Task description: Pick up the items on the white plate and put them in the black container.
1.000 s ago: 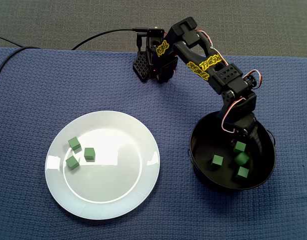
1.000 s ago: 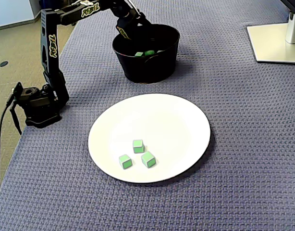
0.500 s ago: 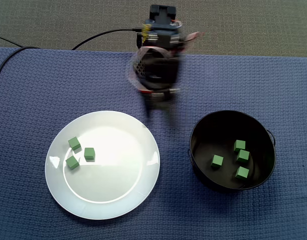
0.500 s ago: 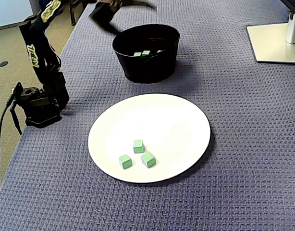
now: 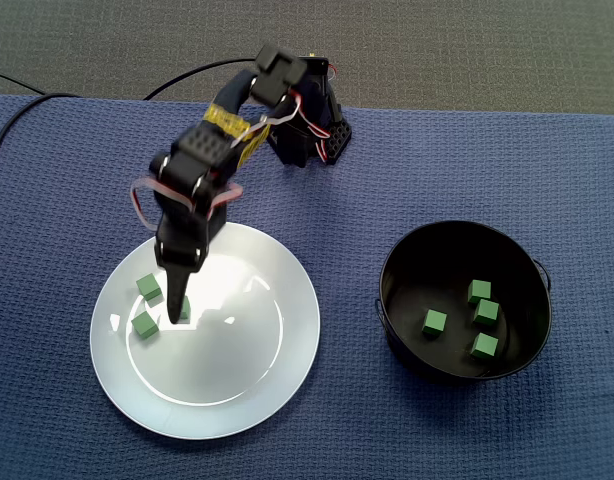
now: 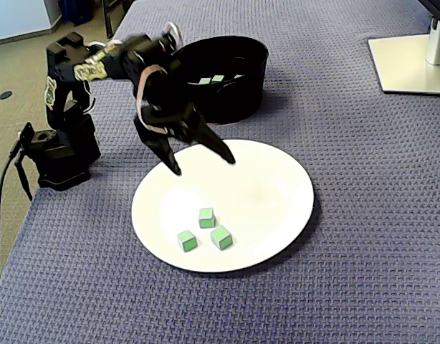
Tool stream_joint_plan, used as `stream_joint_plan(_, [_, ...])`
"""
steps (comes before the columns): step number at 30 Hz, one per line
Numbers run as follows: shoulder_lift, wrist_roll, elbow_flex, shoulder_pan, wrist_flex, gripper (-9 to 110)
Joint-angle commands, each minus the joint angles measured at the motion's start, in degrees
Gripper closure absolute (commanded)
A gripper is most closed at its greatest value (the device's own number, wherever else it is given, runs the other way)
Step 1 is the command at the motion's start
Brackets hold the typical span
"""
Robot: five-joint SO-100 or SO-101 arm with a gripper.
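Note:
Three green cubes lie on the left part of the white plate [image 5: 277,370]: one [image 5: 149,287], another [image 5: 144,325], and a third [image 5: 184,309] partly hidden behind a finger. In the other fixed view they sit at the plate's [image 6: 277,186] near side, the middle cube [image 6: 206,217] farthest back. My gripper [image 6: 201,163] hangs open and empty above the plate, pointing down, short of the cubes. From above, the gripper [image 5: 176,300] lines up over the cubes. The black container [image 5: 402,255] holds several green cubes [image 5: 435,322].
The arm's base [image 5: 307,130] stands at the cloth's far edge, with a black cable [image 5: 187,75] trailing left. A white stand base [image 6: 413,61] sits at the far right in the other fixed view. Blue woven cloth [image 6: 349,287] covers the table.
The arm has swung away from the black container, across the cloth, and over the plate. The gripper now hangs open above the three cubes.

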Motion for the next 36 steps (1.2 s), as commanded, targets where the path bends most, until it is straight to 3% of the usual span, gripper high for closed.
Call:
stream_joint_plan(1, [-4.22,-1.58,-3.08,1.93,-2.55,59])
stream_joint_plan(13, [-13.01,-14.24,-6.33,3.43,-5.36,63])
stream_joint_plan(36, [-17.93,-15.73,-9.67,3.78,-9.05,94])
